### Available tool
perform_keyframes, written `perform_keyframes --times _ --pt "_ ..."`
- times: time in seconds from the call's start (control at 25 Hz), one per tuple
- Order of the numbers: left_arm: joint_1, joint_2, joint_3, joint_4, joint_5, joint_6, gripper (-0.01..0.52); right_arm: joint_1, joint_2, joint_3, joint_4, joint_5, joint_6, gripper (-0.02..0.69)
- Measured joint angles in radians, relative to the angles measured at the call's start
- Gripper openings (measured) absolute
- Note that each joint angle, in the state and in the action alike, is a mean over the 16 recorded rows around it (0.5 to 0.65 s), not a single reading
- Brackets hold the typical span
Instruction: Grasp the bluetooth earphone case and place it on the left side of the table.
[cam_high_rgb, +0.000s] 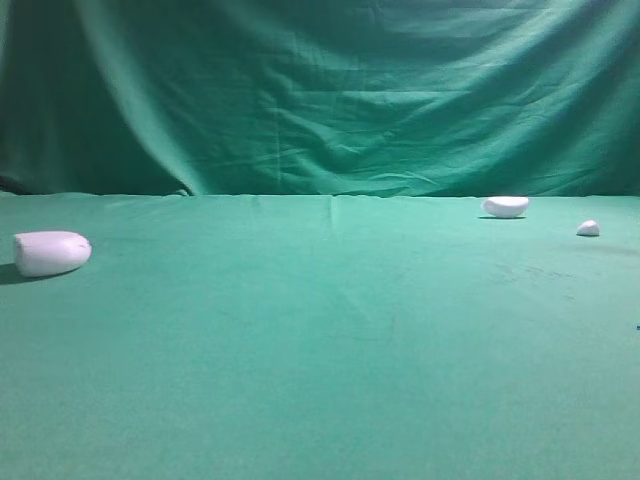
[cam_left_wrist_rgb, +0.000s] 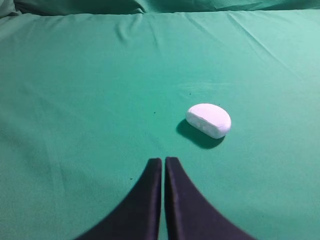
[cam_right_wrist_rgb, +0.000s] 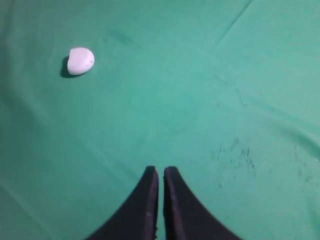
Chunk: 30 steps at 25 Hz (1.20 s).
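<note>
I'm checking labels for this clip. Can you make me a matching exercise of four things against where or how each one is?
Things:
1. case
2. half-dome piece
3. tiny white bit
4. left hand

Places or states:
A. far right of the table
B. shut, holding nothing
C. far left of the table
D. right side at the back, near the backdrop

Pairs: 1-C, 2-D, 3-A, 4-B
</note>
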<state>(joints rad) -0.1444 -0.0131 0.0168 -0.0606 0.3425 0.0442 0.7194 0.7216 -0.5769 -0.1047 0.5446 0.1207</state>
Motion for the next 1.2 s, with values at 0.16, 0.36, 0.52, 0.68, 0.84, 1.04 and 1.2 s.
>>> perform_keyframes --times 0.16,0.36,0.52,0.68,0.84,1.04,1.2 --pt "0.000 0.000 0.000 0.000 0.000 0.000 0.000 -0.051 -0.070 0.065 -0.002 -0.062 -0.028 0.000" --pt "0.000 0.000 0.000 0.000 0.000 0.000 0.000 -0.174 -0.216 0.210 -0.007 -0.204 -0.027 0.000" --pt "0.000 0.000 0.000 0.000 0.000 0.000 0.000 -0.305 -0.369 0.353 -0.011 -0.319 -0.008 0.000" --pt "0.000 0.000 0.000 0.000 0.000 0.000 0.000 -0.442 -0.516 0.481 -0.011 -0.375 0.014 0.000" --pt "0.000 0.000 0.000 0.000 0.000 0.000 0.000 -0.549 -0.628 0.560 -0.012 -0.342 0.034 0.000" --pt "0.000 0.000 0.000 0.000 0.000 0.000 0.000 -0.628 -0.710 0.599 -0.013 -0.254 0.046 0.000" --pt "0.000 0.000 0.000 0.000 0.000 0.000 0.000 -0.660 -0.731 0.605 -0.014 -0.194 0.048 0.000"
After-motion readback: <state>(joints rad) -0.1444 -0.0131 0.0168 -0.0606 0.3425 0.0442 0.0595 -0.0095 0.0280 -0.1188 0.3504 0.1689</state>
